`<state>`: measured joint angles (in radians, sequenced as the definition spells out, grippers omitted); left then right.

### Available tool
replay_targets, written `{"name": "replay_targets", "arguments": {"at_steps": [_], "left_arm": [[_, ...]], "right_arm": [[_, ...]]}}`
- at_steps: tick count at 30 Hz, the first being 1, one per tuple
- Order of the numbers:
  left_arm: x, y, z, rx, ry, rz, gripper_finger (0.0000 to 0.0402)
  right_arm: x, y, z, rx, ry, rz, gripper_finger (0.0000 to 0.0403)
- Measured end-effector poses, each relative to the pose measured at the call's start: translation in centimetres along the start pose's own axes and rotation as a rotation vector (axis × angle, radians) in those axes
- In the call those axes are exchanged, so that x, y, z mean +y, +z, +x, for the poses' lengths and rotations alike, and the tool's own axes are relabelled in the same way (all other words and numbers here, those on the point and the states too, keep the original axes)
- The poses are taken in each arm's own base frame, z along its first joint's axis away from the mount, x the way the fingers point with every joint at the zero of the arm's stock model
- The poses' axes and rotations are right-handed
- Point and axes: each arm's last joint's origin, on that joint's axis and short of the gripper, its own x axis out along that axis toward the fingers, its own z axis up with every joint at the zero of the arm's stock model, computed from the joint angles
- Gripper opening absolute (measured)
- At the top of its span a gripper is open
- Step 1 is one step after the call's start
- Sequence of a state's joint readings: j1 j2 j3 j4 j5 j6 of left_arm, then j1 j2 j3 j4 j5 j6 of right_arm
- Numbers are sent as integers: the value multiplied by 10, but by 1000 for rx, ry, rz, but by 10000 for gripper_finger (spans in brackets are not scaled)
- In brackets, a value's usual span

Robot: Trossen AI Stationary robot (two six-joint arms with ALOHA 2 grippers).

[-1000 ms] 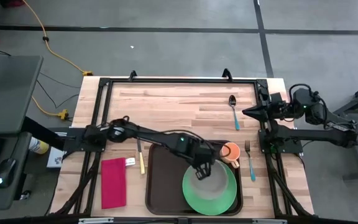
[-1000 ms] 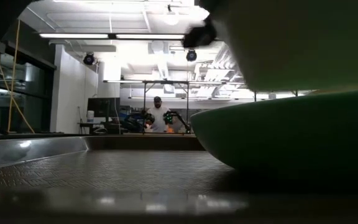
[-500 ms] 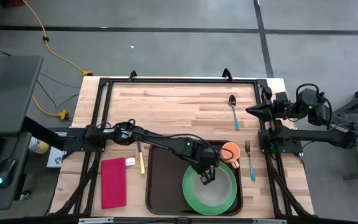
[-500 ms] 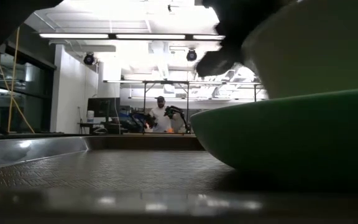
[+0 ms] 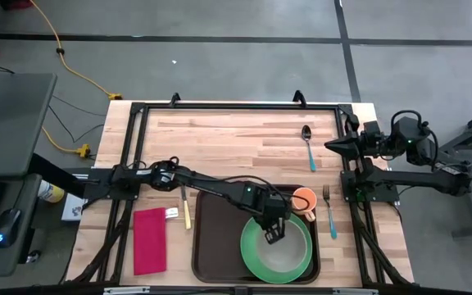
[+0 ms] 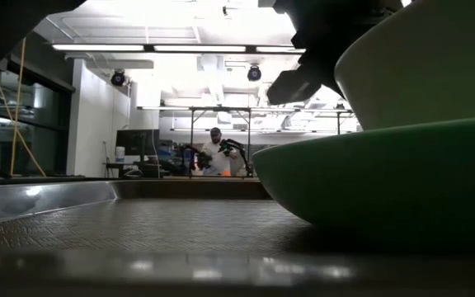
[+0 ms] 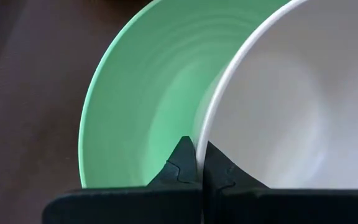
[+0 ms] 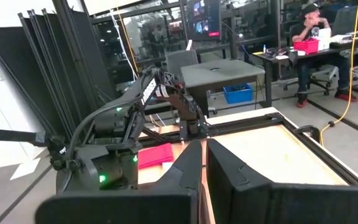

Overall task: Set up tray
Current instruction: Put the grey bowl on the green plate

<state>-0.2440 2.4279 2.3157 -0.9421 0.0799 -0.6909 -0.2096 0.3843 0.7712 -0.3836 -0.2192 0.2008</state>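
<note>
- The left gripper (image 5: 273, 236) hangs over the green plate (image 5: 256, 252), its fingers (image 7: 180, 163) pinching the thin rim of a white bowl (image 7: 278, 106); finger tips are dark, wedge-shaped, pressed nearly together around that rim.
- The right gripper (image 5: 331, 146) waits pressed shut at the table's 3 o'clock edge, pointing toward 9 o'clock.
- A flat red napkin (image 5: 149, 239) lies at about 8 o'clock on the table, long axis running 12 to 6.
- A knife (image 5: 186, 209) with a pale handle lies just beside it.
- The tray (image 5: 215, 238), dark brown plastic with rounded corners, a raised rim and a fine cross-hatched floor, sits at the table's 6 o'clock edge, its long axis running 9 to 3.
- The left gripper is above the tray's 3 o'clock half.
- The plate is smooth, round, faintly ringed inside, and fills that half.
- An orange cup (image 5: 304, 201) stands at the tray's 2 o'clock corner.
- A fork (image 5: 329, 211) and a spoon (image 5: 308, 142), both blue-handled, lie on the planked wooden table (image 5: 220, 139).
</note>
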Motion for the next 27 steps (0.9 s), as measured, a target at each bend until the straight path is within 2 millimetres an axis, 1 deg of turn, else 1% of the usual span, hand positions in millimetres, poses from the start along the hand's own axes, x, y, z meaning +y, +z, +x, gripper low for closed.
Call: {"name": "replay_targets", "arguments": {"at_steps": [2, 6, 9, 10, 11, 14, 19, 21, 27], "left_arm": [[0, 1, 0, -6, -5, 6, 18], [1, 0, 9, -1, -1, 13, 18], [0, 3, 21, -33, -36, 19, 18], [2, 2, 24, -15, -30, 18, 18], [2, 1, 25, -5, -29, 20, 18], [-2, 7, 29, -68, -73, 39, 18], [0, 5, 33, -52, -62, 39, 19], [0, 5, 33, -53, -65, 41, 38], [-3, 7, 32, -72, -109, 78, 135]], "right_arm": [[0, 0, 0, 0, 0, 0, 0], [0, 0, 0, -1, 0, 0, 0], [0, 0, 0, -1, 1, 2, 0], [0, 0, 0, -1, 1, 6, 0], [0, 0, 0, -1, 1, 6, 0], [0, 0, 0, -1, 1, 8, 0], [0, 0, 0, 0, 4, 10, 0], [0, 0, 0, 2, 13, 11, 0], [1, 0, 0, 3, 18, 12, 0]]}}
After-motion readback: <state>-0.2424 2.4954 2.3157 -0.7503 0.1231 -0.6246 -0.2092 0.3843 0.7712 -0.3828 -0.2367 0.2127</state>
